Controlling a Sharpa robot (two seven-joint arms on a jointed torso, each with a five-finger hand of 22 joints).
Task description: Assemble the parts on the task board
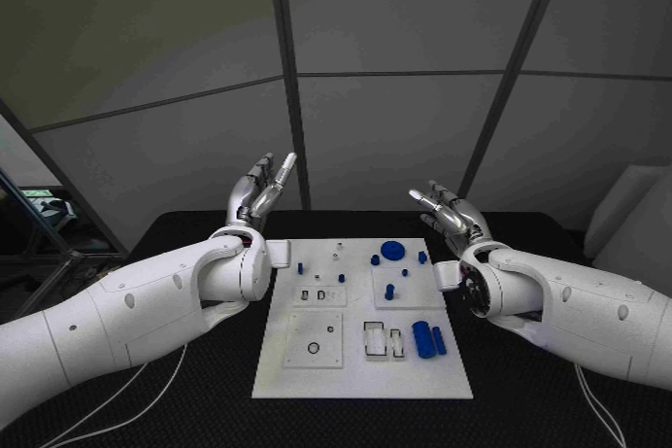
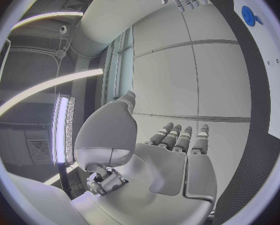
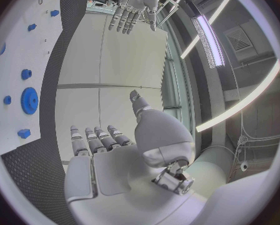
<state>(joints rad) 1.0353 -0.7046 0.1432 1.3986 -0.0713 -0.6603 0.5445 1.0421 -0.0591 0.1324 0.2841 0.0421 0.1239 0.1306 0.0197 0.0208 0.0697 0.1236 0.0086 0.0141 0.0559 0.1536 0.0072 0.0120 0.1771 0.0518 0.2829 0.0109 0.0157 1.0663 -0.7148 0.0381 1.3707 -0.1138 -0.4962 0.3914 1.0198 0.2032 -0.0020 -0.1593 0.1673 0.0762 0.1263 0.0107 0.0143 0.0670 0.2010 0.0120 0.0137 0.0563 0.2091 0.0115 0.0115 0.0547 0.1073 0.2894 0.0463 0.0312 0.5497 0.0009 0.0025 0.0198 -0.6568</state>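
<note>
The white task board lies flat in the middle of the black table. Several blue parts sit on it: a round gear at the far side, small pegs near the middle, and two cylinders lying at the near right. My left hand is raised above the board's far left corner, fingers straight, spread and pointing forward, holding nothing. My right hand is raised above the far right corner, fingers apart, holding nothing. The right wrist view shows the blue gear and the left hand opposite.
The black table extends on both sides of the board. Grey wall panels stand behind it. Thin white cables trail over the table near the left arm, and one near the right arm.
</note>
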